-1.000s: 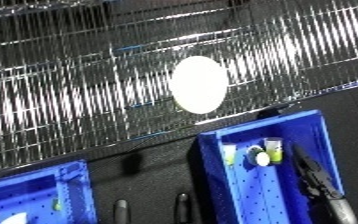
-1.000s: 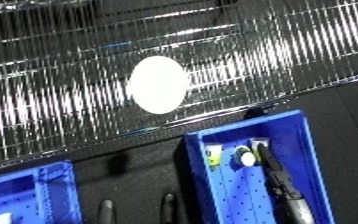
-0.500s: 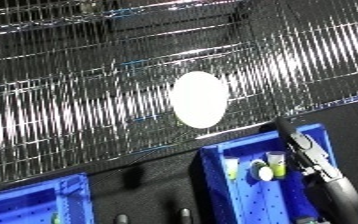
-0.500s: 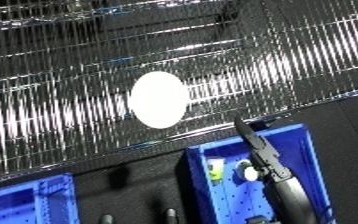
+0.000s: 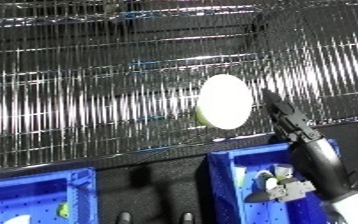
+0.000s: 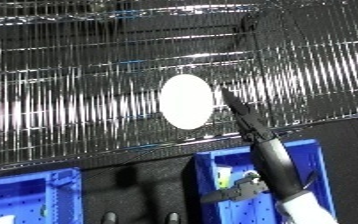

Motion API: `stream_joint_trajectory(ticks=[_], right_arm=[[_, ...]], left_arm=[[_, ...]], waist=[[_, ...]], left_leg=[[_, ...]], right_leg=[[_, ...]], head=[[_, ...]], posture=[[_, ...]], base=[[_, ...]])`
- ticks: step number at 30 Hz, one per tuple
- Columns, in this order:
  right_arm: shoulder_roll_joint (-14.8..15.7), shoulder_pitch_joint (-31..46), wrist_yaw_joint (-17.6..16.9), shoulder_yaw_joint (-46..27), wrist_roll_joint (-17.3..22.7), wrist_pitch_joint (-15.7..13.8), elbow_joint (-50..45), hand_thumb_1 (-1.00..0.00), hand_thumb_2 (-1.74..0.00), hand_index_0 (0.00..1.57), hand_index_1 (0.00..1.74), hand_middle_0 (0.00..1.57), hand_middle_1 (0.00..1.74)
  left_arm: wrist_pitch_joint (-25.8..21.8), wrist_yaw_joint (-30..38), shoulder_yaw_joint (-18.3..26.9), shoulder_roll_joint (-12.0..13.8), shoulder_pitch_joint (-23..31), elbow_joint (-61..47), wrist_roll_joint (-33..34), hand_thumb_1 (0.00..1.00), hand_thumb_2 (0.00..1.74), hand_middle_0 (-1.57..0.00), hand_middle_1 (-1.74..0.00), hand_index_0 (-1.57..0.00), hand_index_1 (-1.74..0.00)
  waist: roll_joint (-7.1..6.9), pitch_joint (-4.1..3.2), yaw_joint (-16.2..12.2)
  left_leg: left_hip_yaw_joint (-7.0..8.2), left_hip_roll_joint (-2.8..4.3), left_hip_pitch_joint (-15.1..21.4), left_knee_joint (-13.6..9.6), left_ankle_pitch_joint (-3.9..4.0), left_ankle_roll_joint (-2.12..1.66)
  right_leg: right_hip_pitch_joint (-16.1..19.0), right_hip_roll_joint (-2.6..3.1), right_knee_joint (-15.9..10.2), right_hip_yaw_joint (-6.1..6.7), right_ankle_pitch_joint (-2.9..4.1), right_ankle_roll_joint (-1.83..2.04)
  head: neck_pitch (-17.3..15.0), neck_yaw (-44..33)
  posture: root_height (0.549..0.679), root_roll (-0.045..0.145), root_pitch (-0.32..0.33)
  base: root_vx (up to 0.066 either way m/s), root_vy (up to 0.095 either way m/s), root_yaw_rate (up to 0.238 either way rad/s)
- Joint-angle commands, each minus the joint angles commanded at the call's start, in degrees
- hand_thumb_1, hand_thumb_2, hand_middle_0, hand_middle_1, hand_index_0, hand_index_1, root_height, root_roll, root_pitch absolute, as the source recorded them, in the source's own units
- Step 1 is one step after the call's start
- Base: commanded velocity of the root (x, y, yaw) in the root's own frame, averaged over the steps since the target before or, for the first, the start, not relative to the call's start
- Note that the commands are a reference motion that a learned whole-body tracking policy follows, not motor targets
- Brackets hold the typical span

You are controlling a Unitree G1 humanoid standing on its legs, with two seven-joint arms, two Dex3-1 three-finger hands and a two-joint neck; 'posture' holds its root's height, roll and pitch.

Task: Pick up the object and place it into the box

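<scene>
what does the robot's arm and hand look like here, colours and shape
Only the right hand shows: black, with long slim straight fingers tapering to a point. Below it runs a dark, glossy wrist section, then a white forearm cover at the lower edge. No cables or markings are visible.

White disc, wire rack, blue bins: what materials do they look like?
White disc: smooth, matte, pale, yellowish edge; maybe foam or plastic, unclear. Wire rack: thin bright metal wires, strong glints. Blue bin: plastic-looking, uniform colour, dotted floor.
</scene>
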Motion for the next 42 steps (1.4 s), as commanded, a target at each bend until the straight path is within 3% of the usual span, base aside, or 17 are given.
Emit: stream_joint_trajectory(ticks=[6,22,37,42], right_arm=[[-0.58,-4.24,-1.1,0.9,-0.19,0.65,3.93,0.0,0.0,0.0,0.0,0.0,0.0],[0.06,-11.08,-5.28,2.4,-0.14,4.04,12.01,0.0,0.0,0.0,0.0,0.0,0.0],[2.61,-18.87,-2.62,5.54,1.35,5.73,16.79,0.0,0.0,0.0,0.0,0.0,0.0],[3.84,-20.9,-2.48,6.17,1.11,5.85,17.18,-0.25,-0.44,0.39,0.44,0.39,0.44]], left_arm=[[0.25,-0.35,-0.93,0.03,0.65,-1.16,-0.15,0.0,0.0,0.0,0.0,0.0,0.0],[0.53,0.24,-3.39,-0.68,1.84,-4.99,-1.0,0.0,0.0,0.0,0.0,0.0,0.0],[0.24,0.13,-5.3,-1.43,3.59,-7.36,-1.12,0.0,0.0,0.0,0.0,0.0,0.0],[0.3,0.04,-5.75,-1.9,3.85,-7.75,-0.98,0.0,0.0,0.0,0.0,0.0,0.0]], waist=[[1.07,0.0,0.95],[2.89,0.0,2.53],[4.9,0.0,4.66],[5.29,0.0,5.07]], left_leg=[[-0.21,-0.41,-1.02,0.47,0.09,0.08],[-0.26,-1.23,-3.23,1.49,0.03,0.28],[-0.65,-2.12,-3.89,0.64,0.78,0.01],[-0.67,-2.47,-3.91,0.79,0.68,-0.04]], right_leg=[[-1.16,-0.37,1.0,-0.25,-0.19,-0.32],[-3.5,-0.68,2.67,-0.37,-0.61,-1.09],[-4.49,-1.42,3.03,-0.82,-0.79,-1.66],[-4.52,-1.56,3.18,-0.82,-0.93,-1.8]], head=[[0.49,2.22],[2.88,6.54],[4.23,10.48],[4.17,11.37]], posture=[[0.64,0.046,0.112],[0.637,0.054,0.13],[0.637,0.067,0.138],[0.637,0.071,0.137]], base=[[0.029,0.003,0.062],[0.031,0.014,0.016],[0.017,0.008,0.042],[0.014,0.016,-0.005]])
